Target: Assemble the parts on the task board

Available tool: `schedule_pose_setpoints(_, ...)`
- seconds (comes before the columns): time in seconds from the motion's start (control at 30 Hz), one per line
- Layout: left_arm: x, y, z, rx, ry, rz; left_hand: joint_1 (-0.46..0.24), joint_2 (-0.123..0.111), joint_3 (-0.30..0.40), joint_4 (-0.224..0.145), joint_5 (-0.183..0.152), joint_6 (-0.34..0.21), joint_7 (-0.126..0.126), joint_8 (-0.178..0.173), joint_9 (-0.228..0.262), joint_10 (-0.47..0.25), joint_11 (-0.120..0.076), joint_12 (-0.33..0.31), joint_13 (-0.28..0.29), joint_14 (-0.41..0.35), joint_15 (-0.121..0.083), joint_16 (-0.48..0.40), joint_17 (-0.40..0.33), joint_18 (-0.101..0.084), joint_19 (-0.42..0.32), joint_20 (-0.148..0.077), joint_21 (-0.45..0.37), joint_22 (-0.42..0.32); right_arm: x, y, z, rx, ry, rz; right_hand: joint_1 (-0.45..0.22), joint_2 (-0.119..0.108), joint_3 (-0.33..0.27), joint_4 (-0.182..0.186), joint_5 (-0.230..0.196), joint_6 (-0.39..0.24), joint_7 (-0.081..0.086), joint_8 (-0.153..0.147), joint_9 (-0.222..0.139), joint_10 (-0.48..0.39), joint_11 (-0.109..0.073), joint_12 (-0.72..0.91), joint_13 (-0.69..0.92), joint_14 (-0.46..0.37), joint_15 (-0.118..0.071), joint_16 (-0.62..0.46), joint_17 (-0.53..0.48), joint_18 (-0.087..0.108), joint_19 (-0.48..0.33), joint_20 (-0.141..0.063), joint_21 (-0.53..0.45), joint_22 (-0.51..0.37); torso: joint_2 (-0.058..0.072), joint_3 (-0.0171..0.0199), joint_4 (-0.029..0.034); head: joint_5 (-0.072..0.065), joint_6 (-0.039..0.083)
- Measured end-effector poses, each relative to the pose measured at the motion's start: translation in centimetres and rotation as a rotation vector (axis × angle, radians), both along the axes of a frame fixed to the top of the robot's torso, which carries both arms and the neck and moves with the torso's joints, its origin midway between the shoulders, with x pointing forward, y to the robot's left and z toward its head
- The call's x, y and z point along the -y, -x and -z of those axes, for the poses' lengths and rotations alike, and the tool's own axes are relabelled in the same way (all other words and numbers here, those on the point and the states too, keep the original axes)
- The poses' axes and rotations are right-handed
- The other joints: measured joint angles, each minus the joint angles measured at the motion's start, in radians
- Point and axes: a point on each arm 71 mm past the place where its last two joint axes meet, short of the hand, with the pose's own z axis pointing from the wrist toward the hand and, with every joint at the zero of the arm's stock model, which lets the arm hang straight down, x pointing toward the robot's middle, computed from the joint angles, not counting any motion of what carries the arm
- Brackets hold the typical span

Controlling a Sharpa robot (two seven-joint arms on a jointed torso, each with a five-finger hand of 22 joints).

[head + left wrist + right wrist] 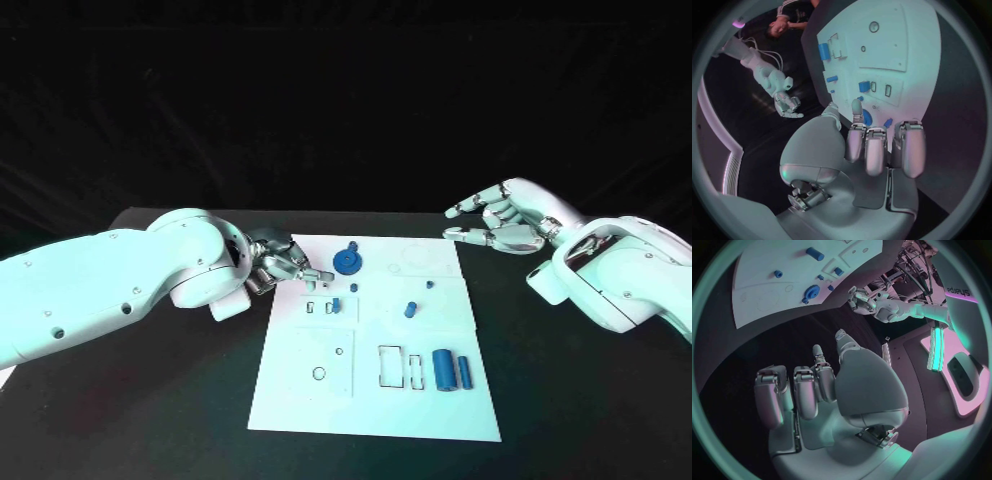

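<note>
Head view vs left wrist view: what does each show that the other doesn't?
Head view alone: both arms whole, the left hand from outside at the board's left edge, and the whole board.

Left wrist view alone: the left hand's palm side, fingers curled over the board edge beside the blue disc.

Both: the white board, the disc, the blue cylinder, and the right hand off the board with nothing in it.

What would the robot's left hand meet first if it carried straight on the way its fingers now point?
Probably the top of the task board: the left hand points mostly down towards it, and it lies below and slightly ahead of the fingertips. Height above the board is unclear.
</note>
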Motion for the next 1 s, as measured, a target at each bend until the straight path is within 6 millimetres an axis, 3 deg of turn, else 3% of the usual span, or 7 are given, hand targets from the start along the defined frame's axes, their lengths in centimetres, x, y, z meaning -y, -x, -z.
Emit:
schedule_pose_setpoints(0.33, 2.7, -1.1, 0.2, 0.05, -0.2, 0.019, -0.026, -0.009, -0.05, 0.005, 0.0, -0.004, 0.004, 0.001, 0.02, 0.0, 0.0, 0.0, 0.0, 0.0, 0.0, 0.0, 0.0, 0.0, 0.0, 0.0, 0.004, 0.0, 0.3, -0.4, 0.2, -0.046, -0.024, 0.015, 0.006, 0.006, -0.006, -0.006, 0.013, 0.0, 0.0, 0.0, 0.001, 0.0, 0.0, -0.004, 0.0, 0.0, 0.0, 0.0, 0.0, 0.0, 0.0, 0.0, 0.0, 0.0, -0.007, 0.0036, 0.0011, 0.007, -0.007)
schedule_pose_setpoints(1.0, 6.3, -2.3, 1.7, 0.038, -0.332, 0.106, -0.06, 0.001, -0.07, 0.004, -0.012, -0.004, 0.004, 0.008, 0.034, 0.0, 0.0, -0.007, 0.0, 0.0, 0.0, 0.0, 0.0, 0.0, 0.0, 0.0, 0.004, 0.0, 0.4, -0.8, 0.5, -0.072, -0.025, 0.028, 0.006, 0.007, -0.005, -0.006, 0.019, 0.0, 0.0, 0.0, 0.001, 0.0, 0.0, -0.004, 0.0, 0.0, 0.0, 0.0, 0.0, 0.0, 0.0, 0.0, 0.0, 0.001, -0.005, 0.0032, -0.0001, 0.005, -0.014)
